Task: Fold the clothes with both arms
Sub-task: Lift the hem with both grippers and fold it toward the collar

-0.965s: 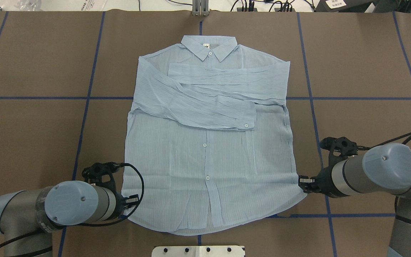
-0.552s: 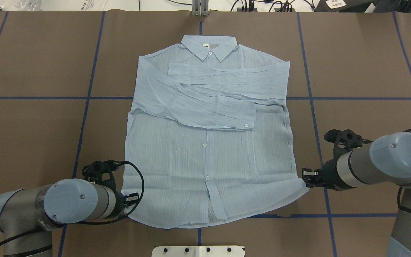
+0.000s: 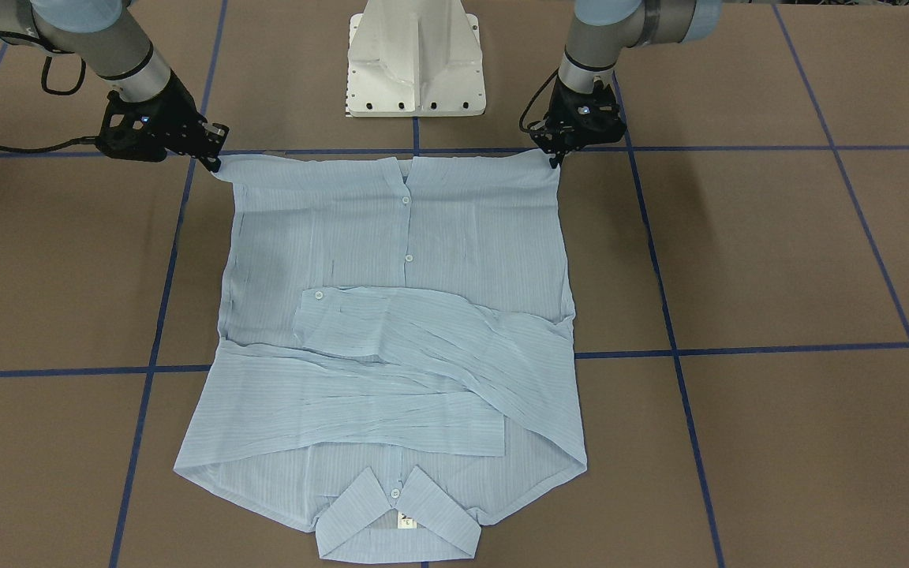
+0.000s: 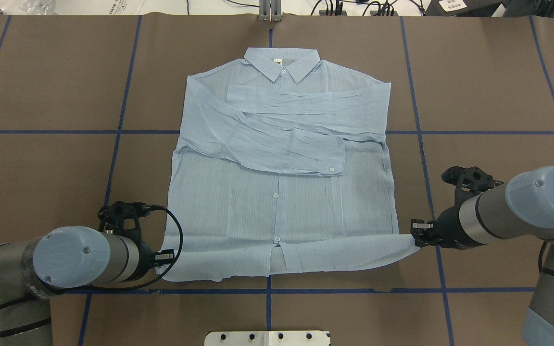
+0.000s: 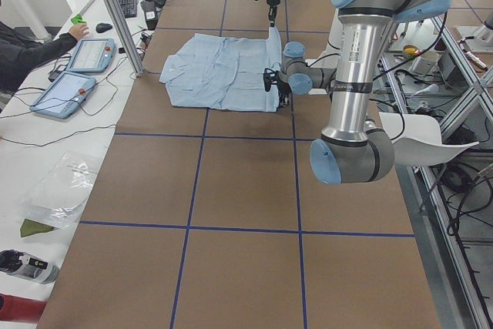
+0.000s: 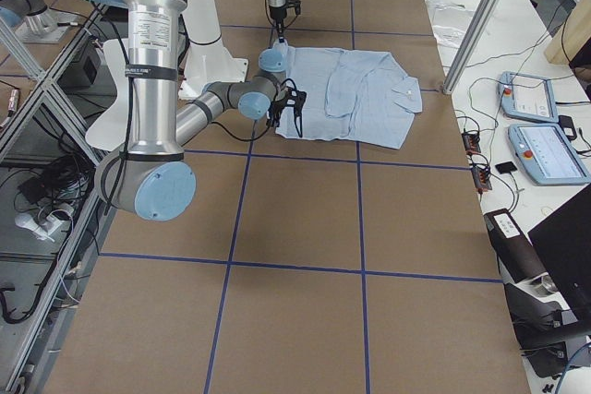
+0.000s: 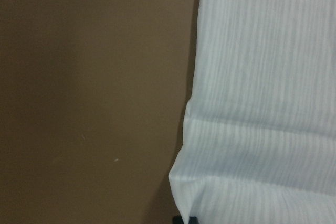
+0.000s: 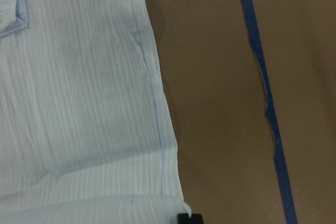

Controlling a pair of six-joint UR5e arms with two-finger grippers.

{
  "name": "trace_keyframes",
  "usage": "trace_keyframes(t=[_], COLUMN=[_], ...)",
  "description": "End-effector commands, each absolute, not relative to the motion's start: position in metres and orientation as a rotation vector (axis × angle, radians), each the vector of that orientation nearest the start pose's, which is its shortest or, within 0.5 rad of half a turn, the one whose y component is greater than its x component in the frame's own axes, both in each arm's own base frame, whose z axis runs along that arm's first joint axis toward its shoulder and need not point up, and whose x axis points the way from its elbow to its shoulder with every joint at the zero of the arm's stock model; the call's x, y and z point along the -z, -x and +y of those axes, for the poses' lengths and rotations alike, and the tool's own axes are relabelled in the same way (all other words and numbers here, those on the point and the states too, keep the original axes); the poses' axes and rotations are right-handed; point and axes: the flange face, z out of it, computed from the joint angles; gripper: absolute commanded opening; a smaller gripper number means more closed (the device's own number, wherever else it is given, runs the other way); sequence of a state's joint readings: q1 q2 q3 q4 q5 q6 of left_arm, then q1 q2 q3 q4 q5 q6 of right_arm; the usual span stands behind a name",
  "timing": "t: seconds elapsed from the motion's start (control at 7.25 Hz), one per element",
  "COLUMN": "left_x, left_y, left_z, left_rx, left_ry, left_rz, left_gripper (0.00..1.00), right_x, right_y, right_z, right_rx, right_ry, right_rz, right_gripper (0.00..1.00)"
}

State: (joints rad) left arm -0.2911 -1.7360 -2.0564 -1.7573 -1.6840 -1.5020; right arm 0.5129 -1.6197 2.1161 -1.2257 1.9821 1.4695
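1. The shirt (image 4: 282,192) lies front up on the brown surface (image 4: 41,168), straight out in front of the white pedestal base (image 4: 267,338).
2. The left claw (image 4: 164,257) is closed narrow on the hem corner to the base's left. The right claw (image 4: 416,235) is closed the same way on the corner to its right.
3. With both corners gripped, the hem (image 4: 334,252) is drawn into a taut, straight band lifted below the lowest button. This is probably so the bottom edge travels level and unwrinkled toward the collar (image 4: 282,65).
4. The sleeves (image 4: 267,144) lie crossed over the chest, probably so that the fold gives a compact rectangle.
5. The shirt's long axis runs directly away from the base. The hem is nearest the base and the collar is farthest, pointing away from it.
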Motion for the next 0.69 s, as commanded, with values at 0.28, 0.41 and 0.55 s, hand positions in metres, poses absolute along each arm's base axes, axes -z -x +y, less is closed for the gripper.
trace_keyframes(t=[0.28,0.41,0.55], left_x=[-0.31,-0.305,-0.293], left_y=[-0.464,-0.464,-0.46], left_z=[-0.28,-0.284,-0.294], left_rx=[0.17,0.174,0.19], left_ry=[-0.071,-0.078,-0.09], left_rz=[0.895,0.905,0.925], left_gripper=[0.0,0.0,0.0], right_x=[-0.382,-0.375,-0.373], right_y=[0.332,0.33,0.33], right_z=[-0.328,-0.335,-0.337], right_rx=[-0.218,-0.22,-0.22], right_ry=[0.123,0.122,0.119], right_rz=[-0.936,-0.955,-0.961], right_gripper=[0.0,0.0,0.0])
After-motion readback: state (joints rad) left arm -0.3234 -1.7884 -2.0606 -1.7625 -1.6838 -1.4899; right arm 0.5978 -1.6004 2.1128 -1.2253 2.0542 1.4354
